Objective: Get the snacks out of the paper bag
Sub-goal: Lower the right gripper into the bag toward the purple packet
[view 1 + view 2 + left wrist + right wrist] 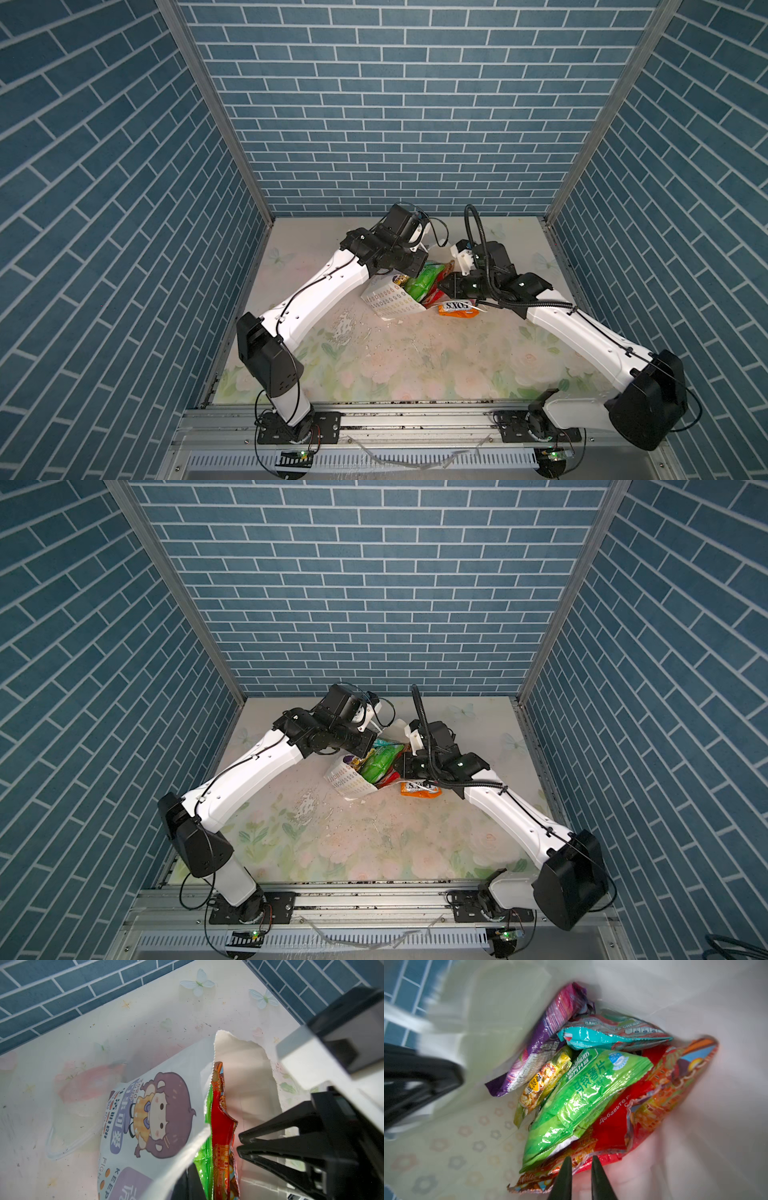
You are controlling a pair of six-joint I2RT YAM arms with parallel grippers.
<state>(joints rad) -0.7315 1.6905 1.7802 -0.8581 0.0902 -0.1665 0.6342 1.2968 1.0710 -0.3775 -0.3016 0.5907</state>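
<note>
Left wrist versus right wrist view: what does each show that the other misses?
Left wrist only: the cartoon face on the paper bag's outside, and butterflies printed on the table. Right wrist only: the purple packet, teal packet and yellow packet deep inside. Both: the green packet, the red packet, the right gripper at the bag's mouth.

Entry: the paper bag (388, 301) sits on the table (374, 365), toward the far side and about centre, between my two arms. Its mouth opens up and toward my right. The snacks (583, 1093) are packed inside, overlapping one another, their ends lying below the rim. One FOX'S packet (457, 309) lies flat on the table outside, just right of the bag and below my right wrist. My left claw (182, 1180) is at the bag's far rim. My right claw (580, 1162) reaches into the mouth, tips at the pile's near edge.
</note>
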